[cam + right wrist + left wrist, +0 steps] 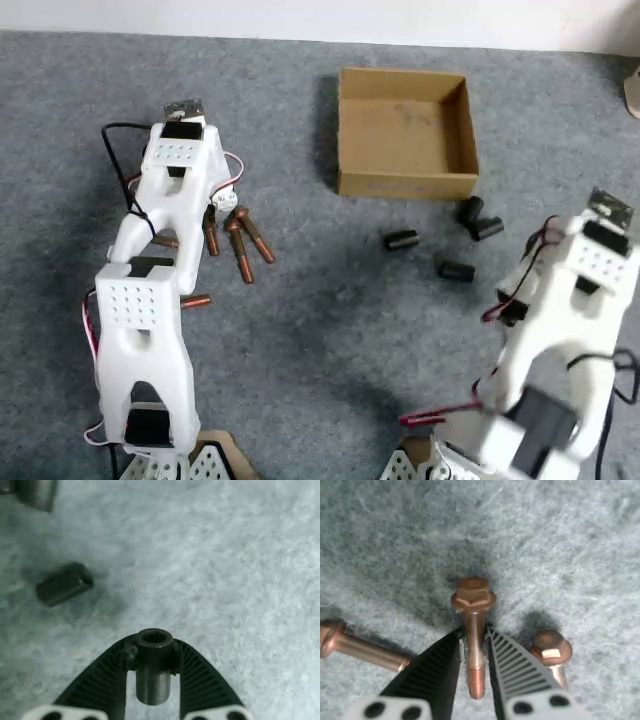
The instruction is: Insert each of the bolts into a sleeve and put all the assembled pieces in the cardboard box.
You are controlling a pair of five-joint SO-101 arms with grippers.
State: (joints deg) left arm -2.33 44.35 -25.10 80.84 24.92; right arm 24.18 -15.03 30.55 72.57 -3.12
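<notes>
My left gripper (475,632) is shut on a copper bolt (473,596), its fingers pressed against the shank just below the hex head. Two more bolts (362,649) (550,651) lie on the carpet on either side of it. In the high view this gripper (212,215) sits among several bolts (240,252) at the left. My right gripper (152,650) is shut on a dark sleeve (153,639), held with its open bore showing. Another sleeve (64,584) lies on the carpet beyond it. The cardboard box (405,180) stands at the back centre, with nothing visible inside.
Several loose sleeves (401,240) (456,270) (480,220) lie in front of the box's right corner. One bolt (195,300) lies apart beside the left arm. The right arm (575,290) stands at the right edge. Grey carpet covers the table.
</notes>
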